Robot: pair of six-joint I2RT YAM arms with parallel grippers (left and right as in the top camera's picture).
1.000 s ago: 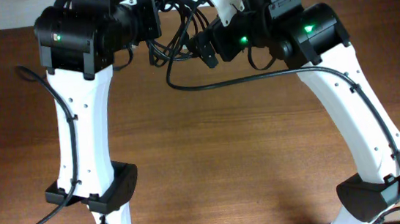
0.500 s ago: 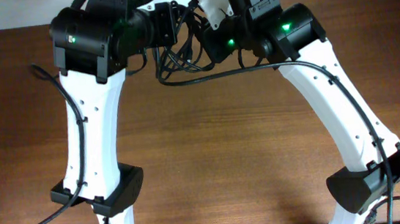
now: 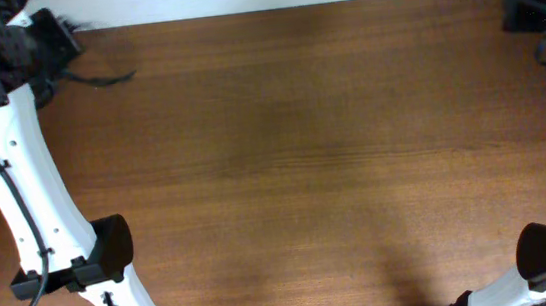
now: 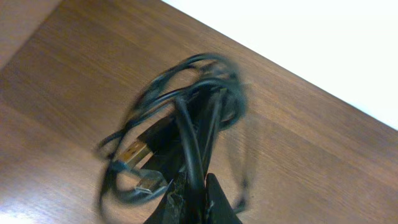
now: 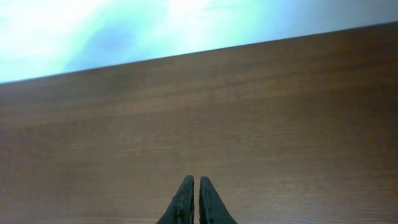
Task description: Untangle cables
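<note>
**Position.** The tangle of thin black cables [image 4: 186, 134] hangs over the far left corner of the brown wooden bench [image 3: 305, 170]. It is lifted clear of the wood, and the left fingers [image 4: 194, 194] are clamped on strands at the top of the bundle. Two metal-tipped plug ends [image 4: 138, 163] dangle low in the loops. The right fingers [image 5: 193, 194] are pressed together with nothing between them, over bare wood at the far right corner, well apart from the bundle.

**Risks.**
- The whole knot hangs from one pinch on a few strands. If those strands slide, the bundle is likely to drop close to the far edge and could go over it.
- The loops are drawn up round each other. In my judgement, pulling from this single hold tightens the knot rather than freeing it.
- Either plug end could catch in a loop and lock it.
- The right fingers have no hold, so nothing is pulling against the left. They must cross the full width of the bench before any strand can be separated.
- The bundle shows blurred, so the strand count and the exact crossings cannot be told.

**Markings.** No brand, label or writing can be read on the cables, the plugs or the bench.
</note>
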